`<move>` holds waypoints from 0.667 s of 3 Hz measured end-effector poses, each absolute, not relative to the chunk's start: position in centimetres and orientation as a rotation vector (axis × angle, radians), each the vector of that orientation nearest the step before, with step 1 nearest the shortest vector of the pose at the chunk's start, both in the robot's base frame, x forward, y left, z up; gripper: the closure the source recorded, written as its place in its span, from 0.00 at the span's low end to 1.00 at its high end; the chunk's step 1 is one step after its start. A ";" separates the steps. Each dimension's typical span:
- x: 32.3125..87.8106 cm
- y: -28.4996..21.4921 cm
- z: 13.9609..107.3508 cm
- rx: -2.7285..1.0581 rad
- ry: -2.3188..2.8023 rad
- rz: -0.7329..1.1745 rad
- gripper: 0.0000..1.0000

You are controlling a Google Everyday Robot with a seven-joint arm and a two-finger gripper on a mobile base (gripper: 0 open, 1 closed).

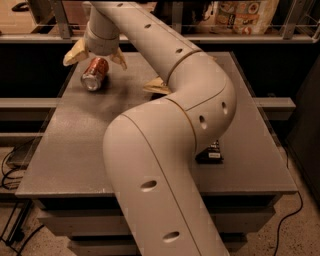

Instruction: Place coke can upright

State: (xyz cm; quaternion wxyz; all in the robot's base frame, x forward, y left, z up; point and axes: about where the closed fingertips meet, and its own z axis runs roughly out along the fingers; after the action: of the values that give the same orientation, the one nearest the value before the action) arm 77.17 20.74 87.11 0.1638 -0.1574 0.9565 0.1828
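The coke can [95,73] is orange-red with a silver end. It lies tilted on its side at the far left of the grey table [65,150], its silver end facing the front. My gripper [95,64] hangs directly over the can's far end. Its tan fingers [75,52] are spread open, one on each side of the can, wider than the can. The can rests on the table top. My arm sweeps from the front across the middle of the table and hides much of it.
A tan bag [157,86] peeks out from behind my arm near the table's middle. A small dark object [210,152] lies at the right, by my arm. Snack bags [245,15] stand on the shelf behind the table.
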 end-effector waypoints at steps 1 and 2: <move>77.5 21.0 86.3 -0.453 2.729 0.542 0.00; 77.7 21.0 85.4 -0.434 2.748 0.552 0.16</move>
State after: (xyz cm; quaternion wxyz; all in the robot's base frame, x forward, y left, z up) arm 77.73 21.03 85.40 0.1520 -0.1511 0.9577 0.1922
